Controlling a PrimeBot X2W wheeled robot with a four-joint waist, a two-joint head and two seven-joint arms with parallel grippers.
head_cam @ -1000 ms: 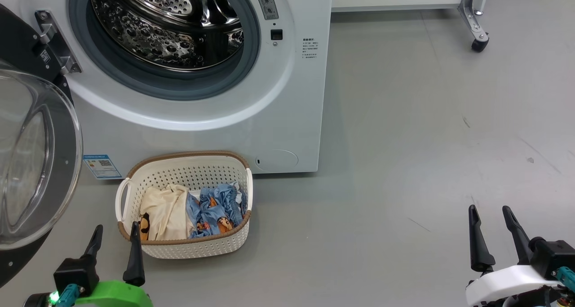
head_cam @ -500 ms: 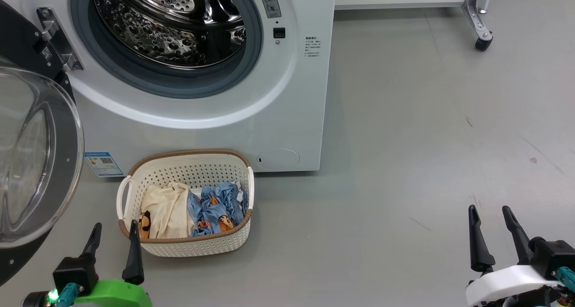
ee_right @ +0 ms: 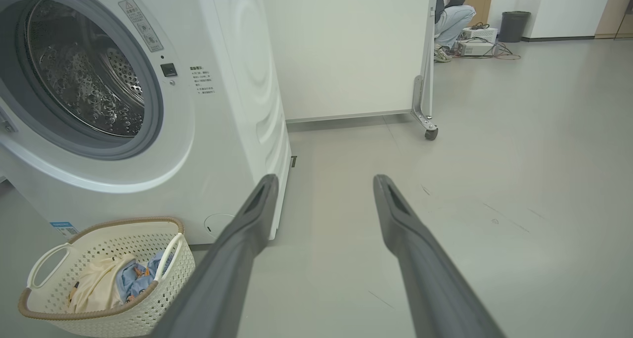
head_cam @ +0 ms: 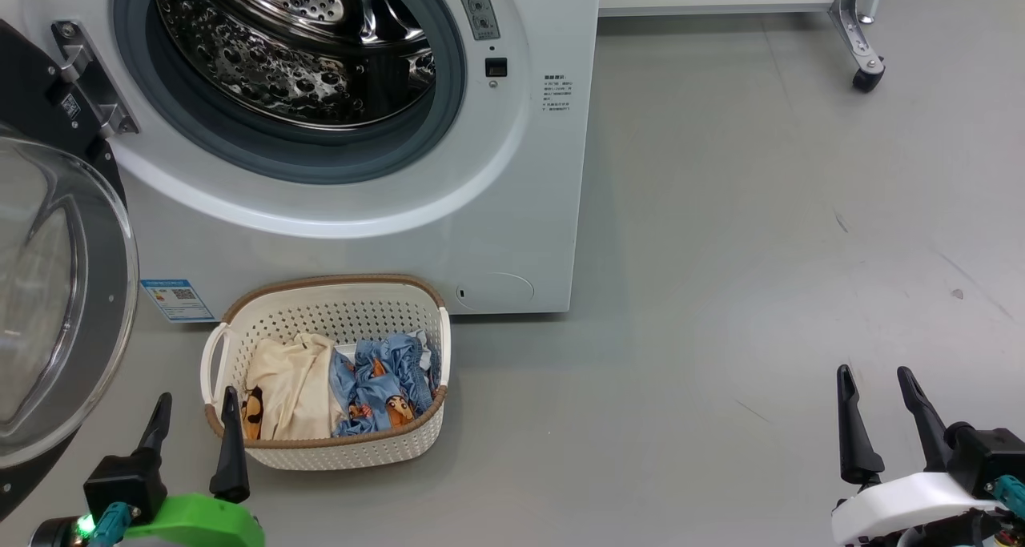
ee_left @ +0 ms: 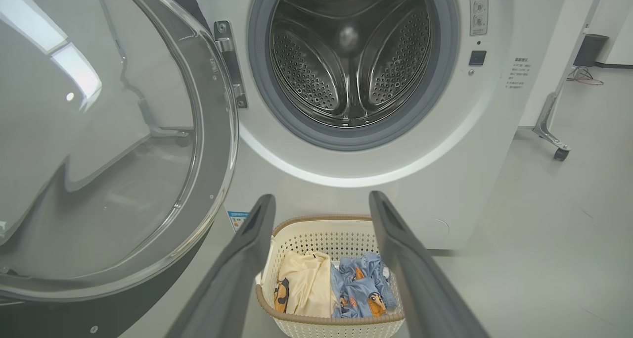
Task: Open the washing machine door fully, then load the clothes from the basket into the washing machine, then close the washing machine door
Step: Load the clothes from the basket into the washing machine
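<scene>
The washing machine door (head_cam: 56, 291) stands open at left, clearing the drum (head_cam: 304, 74). The basket (head_cam: 360, 455) of clothes (head_cam: 376, 387) sits just below for easy reach. The left gripper (head_cam: 198, 395), beside it, and the right gripper (head_cam: 873, 372) are spread wide, empty.

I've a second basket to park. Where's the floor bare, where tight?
Bare: the wide grey floor right of the big white front-loading washing machine, out to the black castor and back to the right gripper. Tight: the left, where the cream perforated basket sits before the machine, the black-rimmed glass door beside it, the left gripper near it.
</scene>
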